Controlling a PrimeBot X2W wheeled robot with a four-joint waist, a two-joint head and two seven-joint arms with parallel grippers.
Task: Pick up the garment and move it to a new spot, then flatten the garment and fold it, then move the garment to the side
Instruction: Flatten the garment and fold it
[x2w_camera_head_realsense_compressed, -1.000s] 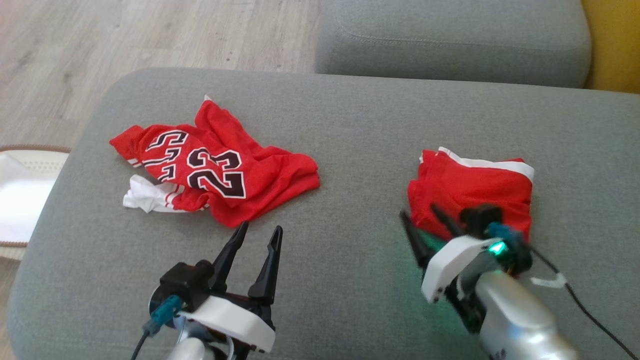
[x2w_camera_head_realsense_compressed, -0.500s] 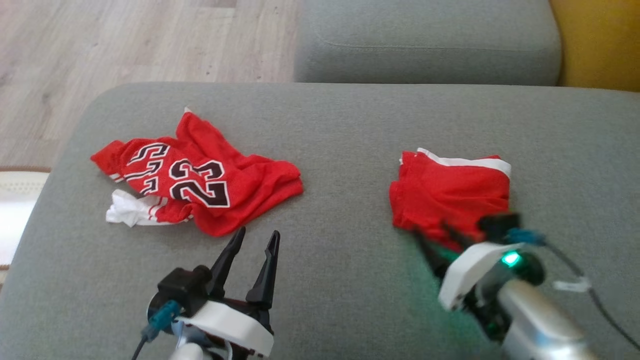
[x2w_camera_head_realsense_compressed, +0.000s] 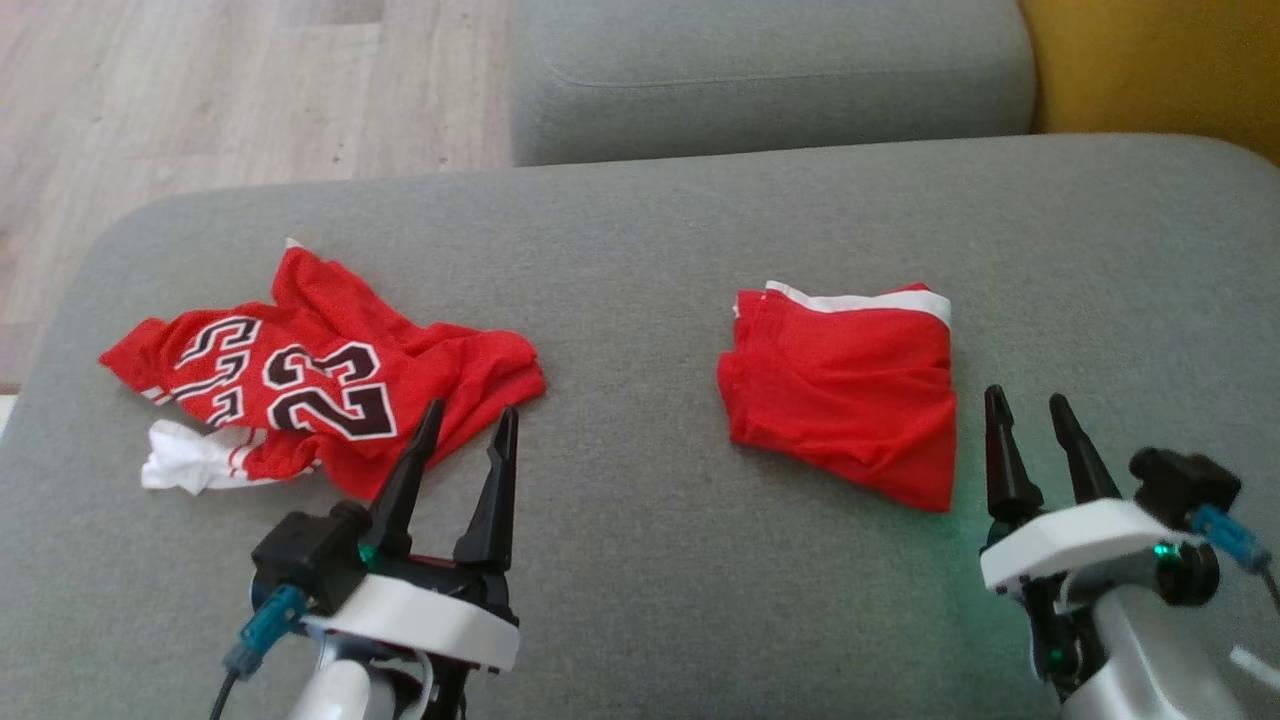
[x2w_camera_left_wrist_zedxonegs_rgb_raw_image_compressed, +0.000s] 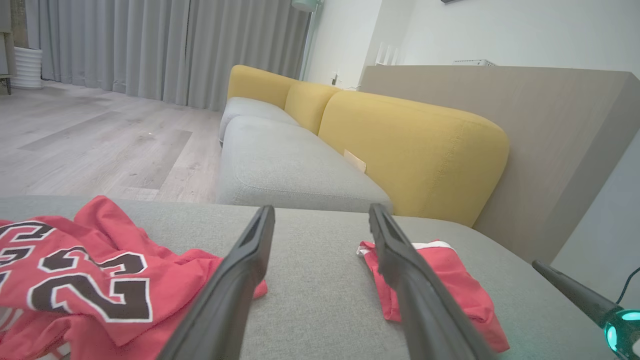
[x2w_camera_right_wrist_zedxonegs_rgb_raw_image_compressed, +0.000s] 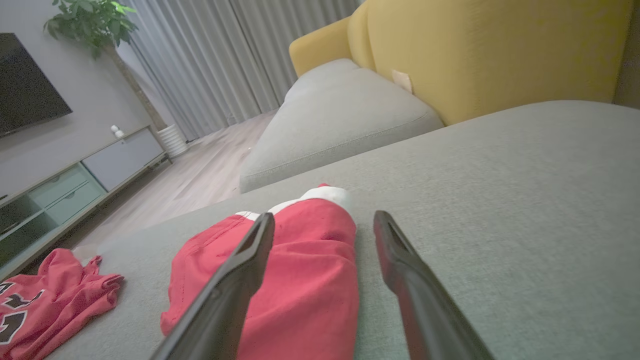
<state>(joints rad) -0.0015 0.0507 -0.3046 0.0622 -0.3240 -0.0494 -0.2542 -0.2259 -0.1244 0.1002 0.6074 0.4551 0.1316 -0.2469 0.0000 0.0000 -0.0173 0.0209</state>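
Observation:
A crumpled red jersey (x2w_camera_head_realsense_compressed: 320, 380) with a black "23" and white trim lies at the left of the grey seat cushion (x2w_camera_head_realsense_compressed: 650, 250). A folded red garment (x2w_camera_head_realsense_compressed: 840, 400) with a white band lies flat toward the right. My left gripper (x2w_camera_head_realsense_compressed: 473, 408) is open and empty, its left tip over the jersey's near edge and its right tip just beside it. My right gripper (x2w_camera_head_realsense_compressed: 1024, 396) is open and empty, just right of the folded garment's near corner and apart from it. The left wrist view shows the jersey (x2w_camera_left_wrist_zedxonegs_rgb_raw_image_compressed: 90, 270) and the folded garment (x2w_camera_left_wrist_zedxonegs_rgb_raw_image_compressed: 450, 285). The right wrist view shows the folded garment (x2w_camera_right_wrist_zedxonegs_rgb_raw_image_compressed: 310, 260) under the left finger.
A second grey cushion (x2w_camera_head_realsense_compressed: 760, 70) lies beyond the seat, with a yellow backrest (x2w_camera_head_realsense_compressed: 1150, 60) at the far right. Wooden floor (x2w_camera_head_realsense_compressed: 200, 90) lies past the cushion's far left edge. Bare cushion stretches between the two red pieces and to the right of the folded one.
The head camera has turned, shifting the whole picture left. My right gripper has drawn back off the folded garment's near edge and now stands beside it. The left gripper has barely moved.

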